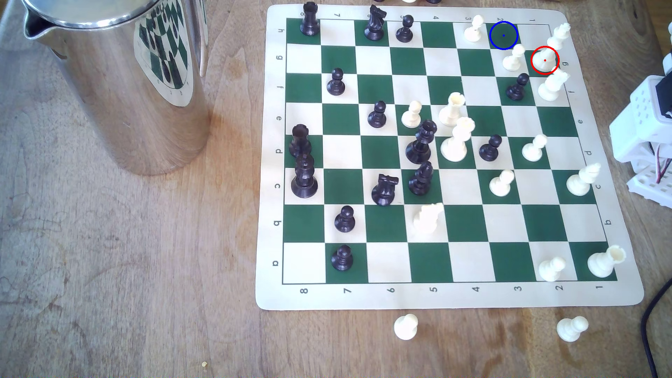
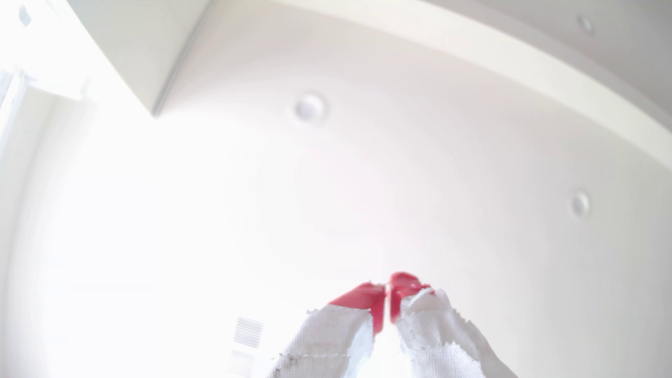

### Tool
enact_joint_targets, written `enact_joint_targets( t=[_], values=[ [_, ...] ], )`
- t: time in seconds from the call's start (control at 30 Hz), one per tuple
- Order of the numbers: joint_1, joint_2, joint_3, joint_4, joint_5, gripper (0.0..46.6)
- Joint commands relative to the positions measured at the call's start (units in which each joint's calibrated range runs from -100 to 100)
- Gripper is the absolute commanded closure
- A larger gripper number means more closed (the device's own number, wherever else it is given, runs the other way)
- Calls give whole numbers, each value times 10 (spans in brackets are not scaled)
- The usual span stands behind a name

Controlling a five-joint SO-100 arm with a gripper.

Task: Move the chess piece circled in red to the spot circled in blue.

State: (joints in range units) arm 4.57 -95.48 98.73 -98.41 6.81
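The chess piece (image 1: 545, 60) is a tall cream piece ringed in red. It stands on a green square at the board's far corner, on the exterior view's right. The spot (image 1: 503, 35) is a bare dark green square ringed in blue, one column to the left and one row farther back. In the wrist view my gripper (image 2: 387, 287) points up at a white ceiling. Its red fingertips (image 2: 367, 296) are pressed together with nothing between them, and white cloth wraps the fingers below.
A cream pawn (image 1: 512, 58) stands between piece and spot, another (image 1: 474, 29) just left of the spot. A tall cream piece (image 1: 552, 85) and a black pawn (image 1: 517, 87) sit close in front. The arm's white base (image 1: 643, 123) is at the right edge, a steel jug (image 1: 120, 80) at left.
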Motion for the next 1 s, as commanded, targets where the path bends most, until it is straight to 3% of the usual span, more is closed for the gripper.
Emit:
enact_joint_targets(
  t=[0.0, 0.47, 0.8, 0.97],
  values=[
    [-4, -4, 12, 6, 1, 464],
    [-23, -4, -129, 338, 1, 464],
    [45, -4, -329, 756, 1, 464],
    [63, -3, -336, 847, -2, 464]
  ],
)
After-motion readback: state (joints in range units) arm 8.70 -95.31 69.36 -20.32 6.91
